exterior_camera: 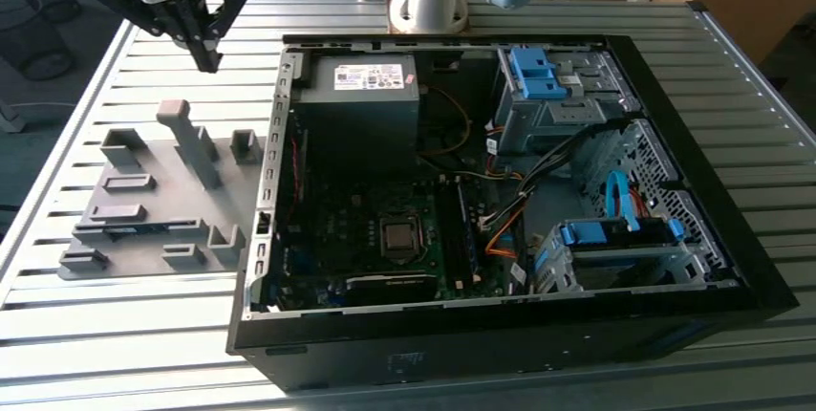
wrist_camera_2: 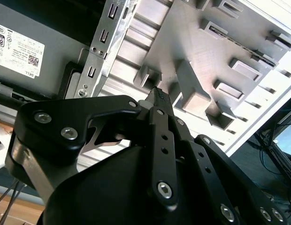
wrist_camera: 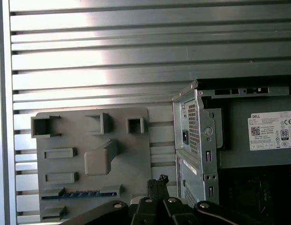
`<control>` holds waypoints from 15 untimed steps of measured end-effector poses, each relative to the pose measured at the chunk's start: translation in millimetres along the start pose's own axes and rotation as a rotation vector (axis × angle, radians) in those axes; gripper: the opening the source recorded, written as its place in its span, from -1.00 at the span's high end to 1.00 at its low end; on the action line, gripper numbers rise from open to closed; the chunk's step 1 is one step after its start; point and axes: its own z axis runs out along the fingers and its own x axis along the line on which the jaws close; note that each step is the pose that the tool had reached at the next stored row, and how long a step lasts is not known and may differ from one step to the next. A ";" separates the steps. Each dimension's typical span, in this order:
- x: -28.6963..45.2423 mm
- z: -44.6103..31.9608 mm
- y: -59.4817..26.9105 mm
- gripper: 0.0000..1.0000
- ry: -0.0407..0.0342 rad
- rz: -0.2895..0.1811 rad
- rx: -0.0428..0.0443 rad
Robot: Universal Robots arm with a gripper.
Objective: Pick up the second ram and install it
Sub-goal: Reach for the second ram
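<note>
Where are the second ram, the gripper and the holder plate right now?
second ram (wrist_camera: 82, 193): first wrist view, mid-length of the stick's edge.
gripper (exterior_camera: 204, 64): exterior view, between its fingertips.
holder plate (wrist_camera: 136, 159): first wrist view, bare flat face.

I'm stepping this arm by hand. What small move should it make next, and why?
Probably shift the gripper toward the second ram. The jaws look shut and empty, hanging above the table apart from it, while it sits in a slot of the grey holder.
</note>
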 end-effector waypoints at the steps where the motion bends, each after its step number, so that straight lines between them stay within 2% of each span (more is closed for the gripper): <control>1: 0.9 0.0 -0.1 0.79 0.0001 0.000 0.0000; 15: 15.5 0.7 -1.2 0.79 0.0002 0.000 0.0001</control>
